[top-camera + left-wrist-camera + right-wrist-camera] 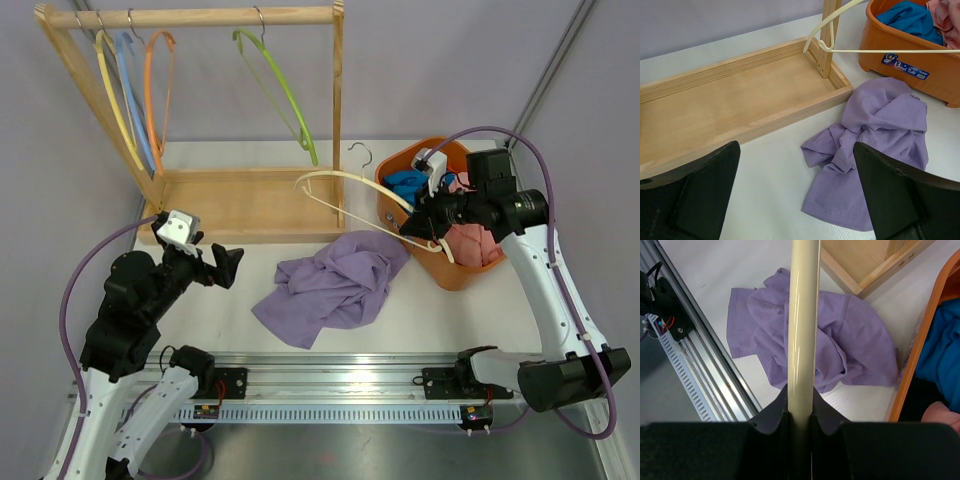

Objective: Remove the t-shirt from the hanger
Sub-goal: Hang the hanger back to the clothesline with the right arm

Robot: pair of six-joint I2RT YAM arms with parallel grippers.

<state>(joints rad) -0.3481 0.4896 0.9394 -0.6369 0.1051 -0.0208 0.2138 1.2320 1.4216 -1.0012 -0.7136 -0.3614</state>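
The purple t-shirt [335,285] lies crumpled on the table, off the hanger; it also shows in the left wrist view [875,145] and the right wrist view [840,347]. My right gripper [418,226] is shut on the cream hanger [365,190] and holds it bare in the air above the table, by the orange tub. The hanger's bar [802,330] runs up between its fingers [771,415]. My left gripper [228,268] is open and empty, to the left of the t-shirt, its fingers [695,192] wide apart.
A wooden rack [230,200] with its tray base stands at the back, carrying yellow, blue, orange and green hangers [280,90]. An orange tub [450,270] with blue and pink clothes sits at the right. A metal rail [340,375] runs along the near edge.
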